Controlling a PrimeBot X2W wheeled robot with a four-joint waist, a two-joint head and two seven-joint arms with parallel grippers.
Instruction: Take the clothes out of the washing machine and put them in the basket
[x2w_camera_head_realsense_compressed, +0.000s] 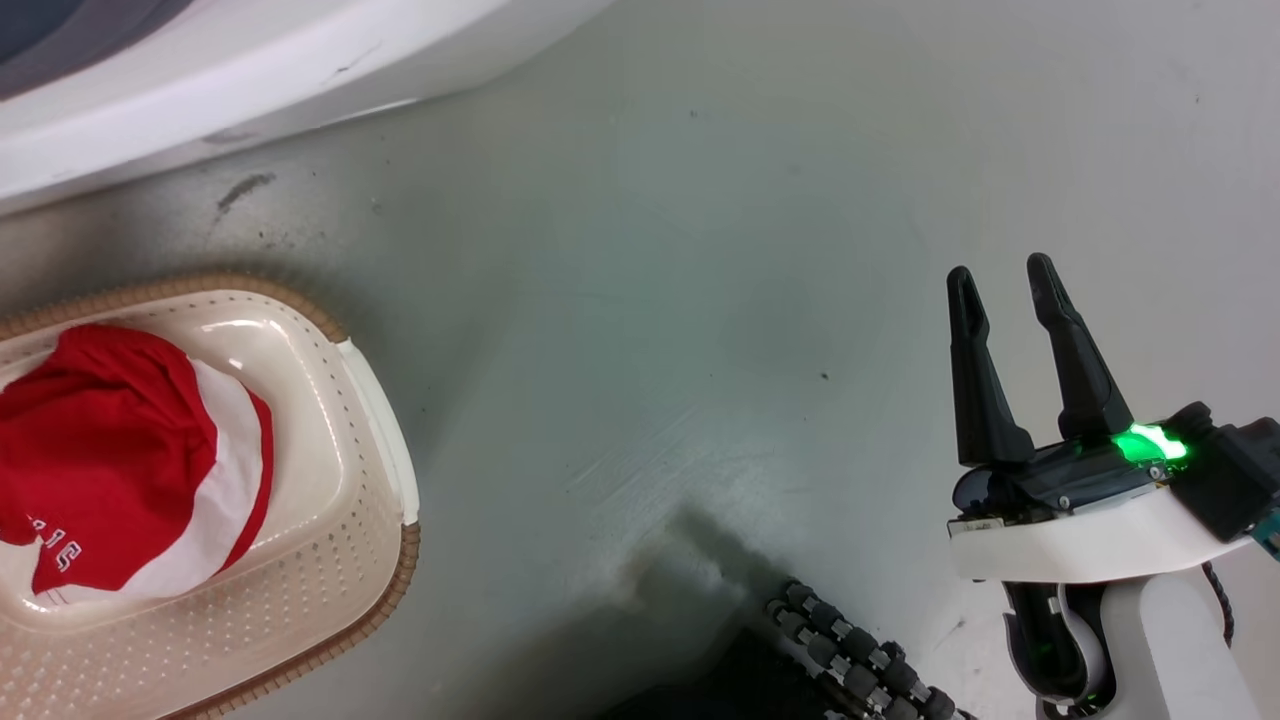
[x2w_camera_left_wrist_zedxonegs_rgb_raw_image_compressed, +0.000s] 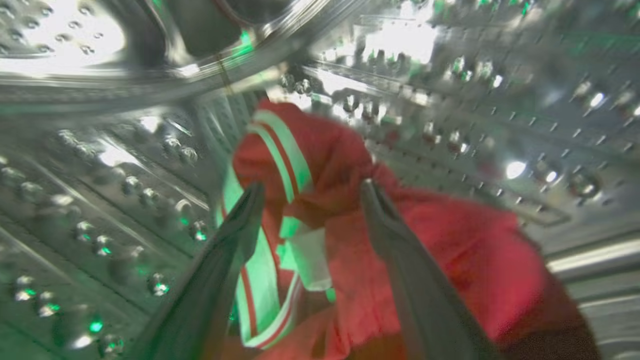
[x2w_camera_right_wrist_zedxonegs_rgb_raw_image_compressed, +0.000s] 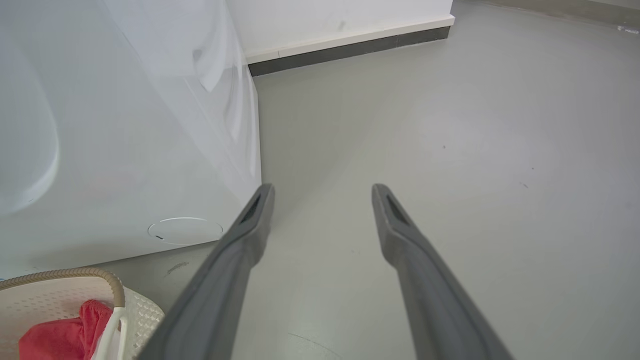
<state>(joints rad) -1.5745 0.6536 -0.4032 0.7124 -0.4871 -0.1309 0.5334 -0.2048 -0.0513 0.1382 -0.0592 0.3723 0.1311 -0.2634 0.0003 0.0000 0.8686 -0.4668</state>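
The washer (x2w_camera_head_realsense_compressed: 200, 90) is the anchor here. Inside it, the steel drum (x2w_camera_left_wrist_zedxonegs_rgb_raw_image_compressed: 100, 165) surrounds the left claw (x2w_camera_left_wrist_zedxonegs_rgb_raw_image_compressed: 312, 186). On the floor (x2w_camera_head_realsense_compressed: 700, 300) just in front of the washer sits the basket (x2w_camera_head_realsense_compressed: 405, 570), with one red piece (x2w_camera_head_realsense_compressed: 110, 440) already lying in it. The task's remaining thing, the clothes (x2w_camera_left_wrist_zedxonegs_rgb_raw_image_compressed: 450, 250), lies heaped on the drum's low side inside the washer.

The left claw's fingers stand apart, one on each side of a raised red fold beside the white stripe band. The view is blurred, so I cannot tell whether they touch the cloth. The step in hand looks like the grasp.

To do it well:
- Push in a little deeper, so the fold sits well between the fingers and not just at their tips.
- Close on bunched fabric, not on a single thin edge that could slip.
- Draw back out of the washer slowly, in case a sleeve drags on the drum.

The right claw (x2w_camera_head_realsense_compressed: 1000, 265) hangs over the floor, well away from the washer, with its fingers apart and empty.
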